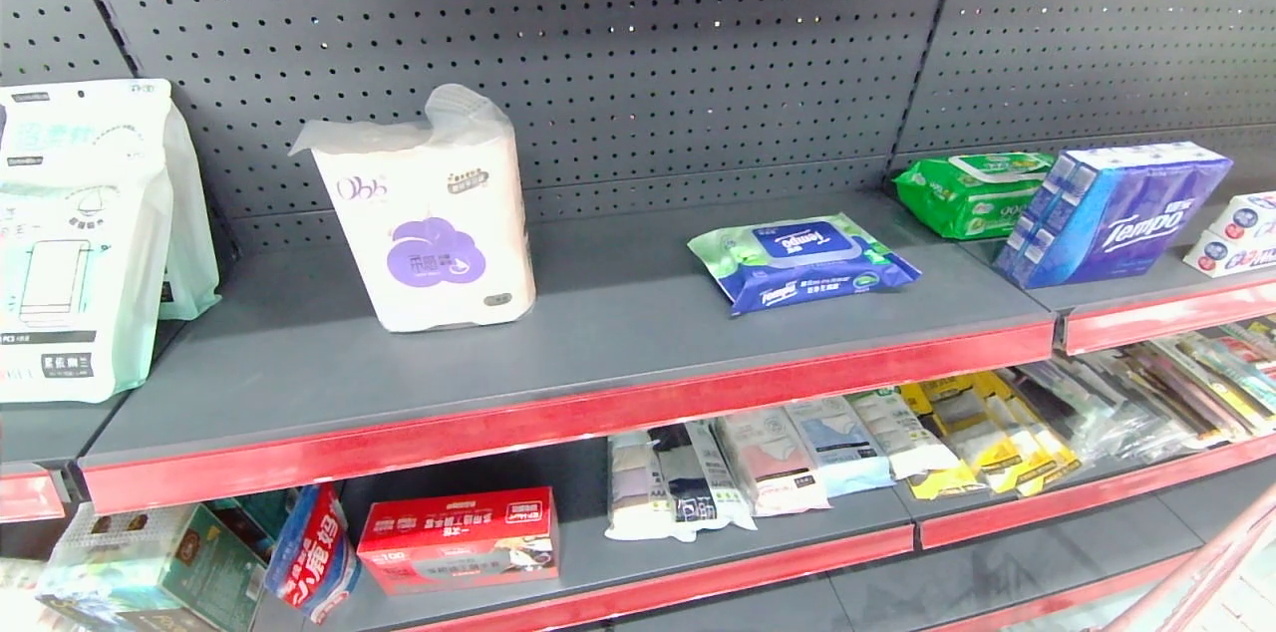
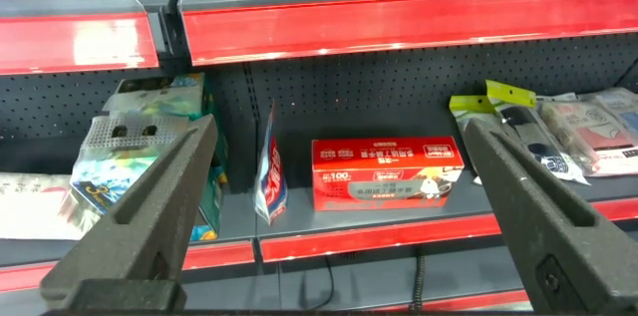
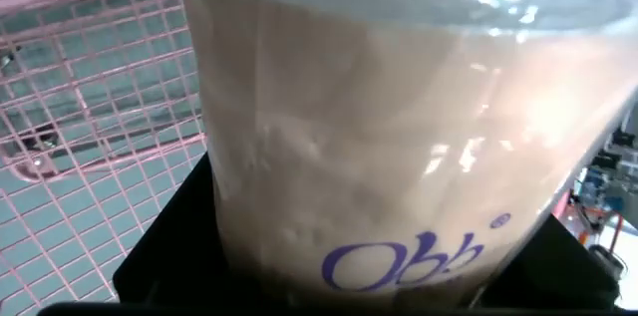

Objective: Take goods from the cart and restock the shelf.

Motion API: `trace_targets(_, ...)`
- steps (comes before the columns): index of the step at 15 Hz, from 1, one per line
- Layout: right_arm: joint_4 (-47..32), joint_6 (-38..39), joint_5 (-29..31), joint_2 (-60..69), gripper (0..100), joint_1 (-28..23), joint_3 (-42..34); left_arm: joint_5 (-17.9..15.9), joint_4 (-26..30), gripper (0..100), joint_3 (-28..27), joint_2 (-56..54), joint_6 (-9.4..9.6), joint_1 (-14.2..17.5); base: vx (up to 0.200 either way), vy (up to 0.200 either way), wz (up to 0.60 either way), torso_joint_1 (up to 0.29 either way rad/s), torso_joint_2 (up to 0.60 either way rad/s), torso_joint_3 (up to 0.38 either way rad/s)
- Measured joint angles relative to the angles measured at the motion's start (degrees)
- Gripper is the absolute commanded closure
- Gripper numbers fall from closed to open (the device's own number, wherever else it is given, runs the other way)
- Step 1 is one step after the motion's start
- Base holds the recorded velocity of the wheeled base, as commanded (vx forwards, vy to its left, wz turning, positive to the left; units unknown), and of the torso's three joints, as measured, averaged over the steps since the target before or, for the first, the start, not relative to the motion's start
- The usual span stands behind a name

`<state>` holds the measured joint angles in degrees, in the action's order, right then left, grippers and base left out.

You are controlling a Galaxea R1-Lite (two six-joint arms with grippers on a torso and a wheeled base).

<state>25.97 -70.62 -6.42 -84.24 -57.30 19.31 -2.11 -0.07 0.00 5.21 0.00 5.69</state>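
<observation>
In the right wrist view a white plastic-wrapped paper roll pack [image 3: 399, 127] with purple print sits close against the camera, and my right gripper [image 3: 379, 271] is shut on it, dark fingers [image 3: 169, 246] at either side. Behind it lies the pink wire cart [image 3: 90, 137]. My left gripper [image 2: 339, 132] is open with nothing between its fingers, facing the lower shelf and a red box [image 2: 387, 171]. On the grey upper shelf [image 1: 598, 313] a matching white roll pack [image 1: 431, 213] stands upright at left of centre.
The upper shelf also holds a blue wet-wipe pack [image 1: 800, 261], a green pack [image 1: 972, 191], a blue tissue bundle [image 1: 1112, 211] and a tall white bag [image 1: 80, 233] at far left. Bare shelf lies between the roll pack and the wipes. Packets crowd the lower shelf [image 1: 778, 458].
</observation>
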Motion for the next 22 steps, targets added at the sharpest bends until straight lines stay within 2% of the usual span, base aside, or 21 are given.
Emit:
trace_targets(3, -0.11, 7.01, 4.35, 7.84, 100, 0.20, 0.17, 0.00, -0.02, 0, 0.00, 0.00, 0.00, 0.00, 0.000, 0.000, 0.00, 0.000, 0.00, 0.000)
trace_targets(5, -0.43, 13.47, 8.80, 12.69, 100, 4.49, -0.13, 0.00, -0.02, 0, 0.00, 0.00, 0.00, 0.00, 0.000, 0.000, 0.00, 0.000, 0.00, 0.000)
trace_targets(9, -3.33, 27.27, 15.20, 22.38, 100, 21.31, -2.47, 0.00, 0.00, 0, 0.00, 0.00, 0.00, 0.00, 0.000, 0.000, 0.00, 0.000, 0.00, 0.000)
trace_targets(11, -5.52, 31.84, 16.65, 26.88, 100, 27.23, -3.30, 0.00, 0.00, 0, 0.00, 0.00, 0.00, 0.00, 0.000, 0.000, 0.00, 0.000, 0.00, 0.000)
trace_targets(14, -8.84, 37.78, 16.98, 32.10, 100, 35.58, -3.46, 0.00, 0.00, 0, 0.00, 0.00, 0.00, 0.00, 0.000, 0.000, 0.00, 0.000, 0.00, 0.000)
trace_targets(17, -13.70, 47.14, 16.68, 36.41, 100, 45.70, -3.58, 0.00, 0.00, 0, -0.02, 0.00, 0.00, 0.00, 0.000, 0.000, 0.00, 0.000, 0.00, 0.000)
trace_targets(20, -15.08, 58.69, 16.36, 39.86, 100, 60.51, -3.19, 0.00, 0.00, 0, 0.00, 0.00, 0.00, 0.00, 0.000, 0.000, 0.00, 0.000, 0.00, 0.000)
trace_targets(22, -15.41, 63.15, 16.35, 42.65, 100, 69.01, -3.00, 0.00, 0.00, 0, 0.00, 0.00, 0.00, 0.00, 0.000, 0.000, 0.00, 0.000, 0.00, 0.000)
